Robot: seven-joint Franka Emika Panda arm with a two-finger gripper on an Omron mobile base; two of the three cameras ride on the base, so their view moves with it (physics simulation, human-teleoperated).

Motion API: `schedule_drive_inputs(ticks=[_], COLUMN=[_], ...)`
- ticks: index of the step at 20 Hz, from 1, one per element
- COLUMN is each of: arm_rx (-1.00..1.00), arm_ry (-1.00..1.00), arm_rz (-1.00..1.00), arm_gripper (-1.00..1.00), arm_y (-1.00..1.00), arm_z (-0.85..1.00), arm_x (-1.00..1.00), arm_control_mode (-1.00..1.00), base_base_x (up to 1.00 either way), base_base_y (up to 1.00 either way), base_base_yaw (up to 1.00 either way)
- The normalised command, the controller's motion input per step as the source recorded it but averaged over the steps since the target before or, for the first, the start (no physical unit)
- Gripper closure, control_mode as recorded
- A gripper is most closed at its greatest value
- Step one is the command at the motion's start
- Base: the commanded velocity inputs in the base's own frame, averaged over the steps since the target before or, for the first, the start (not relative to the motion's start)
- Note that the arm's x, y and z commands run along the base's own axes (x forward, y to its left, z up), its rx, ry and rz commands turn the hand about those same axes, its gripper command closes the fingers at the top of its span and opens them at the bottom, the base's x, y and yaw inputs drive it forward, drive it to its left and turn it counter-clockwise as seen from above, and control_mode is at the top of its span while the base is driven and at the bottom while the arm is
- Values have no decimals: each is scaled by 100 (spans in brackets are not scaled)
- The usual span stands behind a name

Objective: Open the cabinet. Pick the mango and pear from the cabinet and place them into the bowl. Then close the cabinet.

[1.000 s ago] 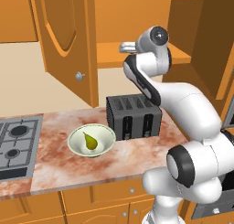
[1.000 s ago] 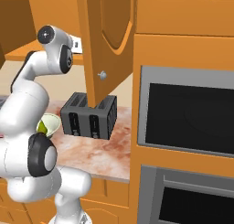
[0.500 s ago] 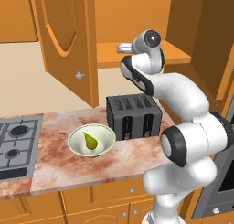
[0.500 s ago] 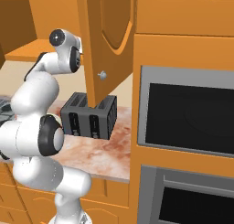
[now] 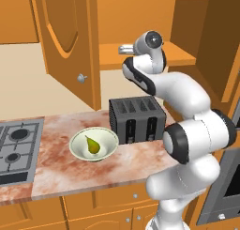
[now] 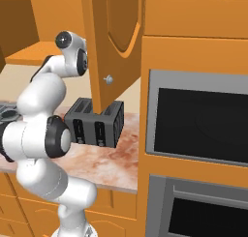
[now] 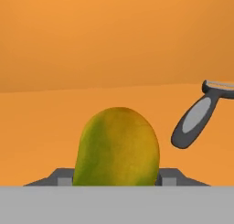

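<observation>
The cabinet stands open, its arched left door (image 5: 70, 41) swung out over the counter, and the right door (image 6: 114, 42) fills the middle of the right base view. My arm reaches onto the cabinet shelf (image 5: 110, 55). On that shelf the mango (image 7: 116, 145), yellow-orange with a green side, stands between the fingertips of my gripper (image 7: 116, 179). Both dark tips press against its sides. The olive-green pear (image 5: 93, 145) lies in the pale bowl (image 5: 77, 144) on the counter, left of the toaster.
A grey-handled peeler (image 7: 196, 118) lies on the shelf just right of the mango. A black toaster (image 5: 137, 120) stands on the marble counter below the arm. A gas hob (image 5: 16, 144) is at the left, and built-in ovens (image 6: 198, 120) are at the right.
The arm's upper joints have swung and the wrist has pushed further in over the cabinet shelf. The pear and the bowl have not moved.
</observation>
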Motion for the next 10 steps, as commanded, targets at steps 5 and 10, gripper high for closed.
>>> schedule_drive_inputs(ticks=[5,10], arm_rx=[0,0], arm_ry=[-2,-2], arm_rz=[0,-1], arm_gripper=[100,100], arm_y=[4,4], arm_z=[17,31], arm_x=[-65,-100], arm_control_mode=[-100,-100], base_base_x=[0,0], base_base_y=[0,0], base_base_yaw=[0,0])
